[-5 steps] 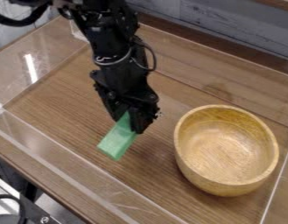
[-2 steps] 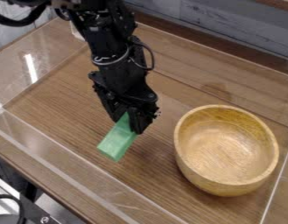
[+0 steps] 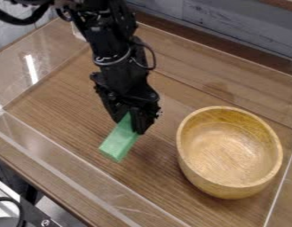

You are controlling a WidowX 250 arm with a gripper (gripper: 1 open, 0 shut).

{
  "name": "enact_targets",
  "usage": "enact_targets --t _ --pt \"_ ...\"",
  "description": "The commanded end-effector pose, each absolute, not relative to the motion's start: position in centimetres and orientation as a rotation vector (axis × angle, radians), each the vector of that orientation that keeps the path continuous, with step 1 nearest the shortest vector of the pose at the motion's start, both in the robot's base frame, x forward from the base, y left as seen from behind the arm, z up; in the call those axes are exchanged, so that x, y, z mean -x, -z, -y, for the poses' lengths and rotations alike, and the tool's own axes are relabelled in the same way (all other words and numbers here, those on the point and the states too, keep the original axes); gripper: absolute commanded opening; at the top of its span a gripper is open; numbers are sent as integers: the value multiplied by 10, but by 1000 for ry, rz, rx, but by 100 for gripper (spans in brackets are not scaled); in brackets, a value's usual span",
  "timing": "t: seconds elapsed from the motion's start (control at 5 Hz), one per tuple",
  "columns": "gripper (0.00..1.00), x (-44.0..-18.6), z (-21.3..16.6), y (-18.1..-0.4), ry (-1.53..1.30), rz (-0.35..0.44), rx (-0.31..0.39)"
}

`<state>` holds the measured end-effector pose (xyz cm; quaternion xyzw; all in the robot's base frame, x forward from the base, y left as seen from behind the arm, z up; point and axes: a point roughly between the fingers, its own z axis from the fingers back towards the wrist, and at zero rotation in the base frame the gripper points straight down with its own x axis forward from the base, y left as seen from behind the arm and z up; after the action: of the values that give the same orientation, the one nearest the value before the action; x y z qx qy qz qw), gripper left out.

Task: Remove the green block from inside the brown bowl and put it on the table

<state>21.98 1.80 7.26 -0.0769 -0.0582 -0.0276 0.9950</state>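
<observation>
Camera view from the front corner shows the gripper (image 3: 134, 121) pointing almost straight down with the green block (image 3: 118, 142) pinched at its top end between the jaws, so the jaws are clamped on the block, not released. The block hangs tilted, its lower end down at the table (image 3: 65, 115) or just above it; I can't tell for sure if it's touching. It's already out of the brown bowl (image 3: 230, 149), which sits empty off to the right, a little apart from the block.

So I'd say the task is nearly done and the step in hand is just setting it down. My take on doing it well: get the low end properly on the wood first, then let the jaws go slowly so the bar tips flat instead of flopping or skidding. Since it's leaning, it'll probably fall toward the right, and that spot looks free, so that's fine. Then lift straight up so the fingers don't drag it along.

Around it: the clear acrylic wall (image 3: 42, 177) runs along the front edge, not far from where the block would land, so I wouldn't push any further that way. The bowl's rim is close enough to the right that swinging sideways on the way out could bump it. Nothing else on the tabletop that I can see.
</observation>
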Motion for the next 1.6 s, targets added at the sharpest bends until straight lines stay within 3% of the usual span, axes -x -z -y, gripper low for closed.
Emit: enact_targets --t 0.0,0.4,0.6,1.4 --pt "0 -231 -24 -83 44 165 147" --pt "0 -235 -28 -83 35 171 152" --pt "100 -237 -29 -83 31 173 155" --pt "100 -237 -17 -80 39 176 178"
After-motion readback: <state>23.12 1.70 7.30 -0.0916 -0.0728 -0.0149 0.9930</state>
